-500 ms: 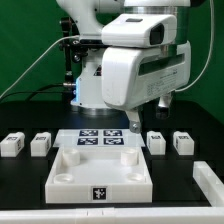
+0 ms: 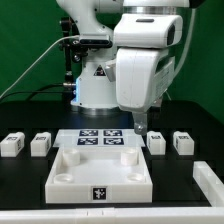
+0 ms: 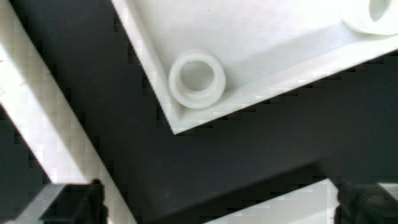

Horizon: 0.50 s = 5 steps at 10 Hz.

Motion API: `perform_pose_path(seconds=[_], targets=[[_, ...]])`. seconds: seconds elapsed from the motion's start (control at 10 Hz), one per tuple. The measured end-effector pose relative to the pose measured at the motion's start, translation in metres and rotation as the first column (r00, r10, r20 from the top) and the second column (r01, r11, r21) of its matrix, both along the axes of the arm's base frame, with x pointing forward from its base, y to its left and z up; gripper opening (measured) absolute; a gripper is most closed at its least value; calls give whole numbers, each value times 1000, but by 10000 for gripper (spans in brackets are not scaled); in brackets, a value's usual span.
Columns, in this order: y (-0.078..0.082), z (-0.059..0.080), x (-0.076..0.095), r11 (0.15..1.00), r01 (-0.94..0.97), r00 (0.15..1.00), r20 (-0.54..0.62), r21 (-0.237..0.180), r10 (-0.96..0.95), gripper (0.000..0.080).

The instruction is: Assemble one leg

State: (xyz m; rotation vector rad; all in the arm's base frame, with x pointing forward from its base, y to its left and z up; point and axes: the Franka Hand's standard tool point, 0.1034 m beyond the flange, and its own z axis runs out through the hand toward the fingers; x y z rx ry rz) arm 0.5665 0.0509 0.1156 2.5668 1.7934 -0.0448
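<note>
1. Currently the Panda arm (image 2: 140, 60) fills the upper part of the exterior view. It is white and stands over the black table (image 2: 25, 168).
2. The white panel (image 2: 100, 176) is big and flat and lies front and centre, with round sockets at its corners and a tag on its front edge. No socket that shows has a leg in it. In the wrist view the one corner socket (image 3: 196, 80) is empty.
3. The marker board (image 2: 100, 138) lies flat just behind the panel and carries four tags.
4. Another white part (image 2: 208, 182) is cut off at the exterior view's right edge. Can't tell what it is.
5. Four small leg blocks sit in a row flanking the marker board:
   - On the exterior view's left are the far-left leg (image 2: 12, 144) and the inner-left leg (image 2: 40, 144).
   - On its right are the inner-right leg (image 2: 157, 142) and the far-right leg (image 2: 183, 142).
   - All lie loose on the table, apart from the panel, and none is held.
6. The gripper (image 2: 140, 124) hangs well above the table, in front of the inner-right leg. It is clear of that leg and looks not to touch it. In the wrist view the dark, blurred fingertips (image 3: 63, 200) are set far apart, with only table and other white parts between them. The gripper is spread wide and holds nothing.
7. Progress, as a judgement:
   - The task is at the very start, with nothing grasped and nothing seated.
   - What is left is to close on a leg, carry it to a corner socket and fix it in.
   - The inner-right leg is the likely pick, being closest, but that is a guess.
</note>
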Motion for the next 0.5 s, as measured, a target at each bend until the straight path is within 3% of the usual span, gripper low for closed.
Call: perform_pose_path(seconds=[0.1, 0.2, 0.3, 0.5], targets=[[-2, -4, -13, 999, -47, 999, 14, 3, 47, 650], [-9, -12, -39, 988, -154, 988, 16, 4, 154, 650], [-24, -21, -62, 940, -342, 940, 2, 9, 342, 650], [-41, -34, -89, 858, -512, 858, -17, 24, 513, 650]])
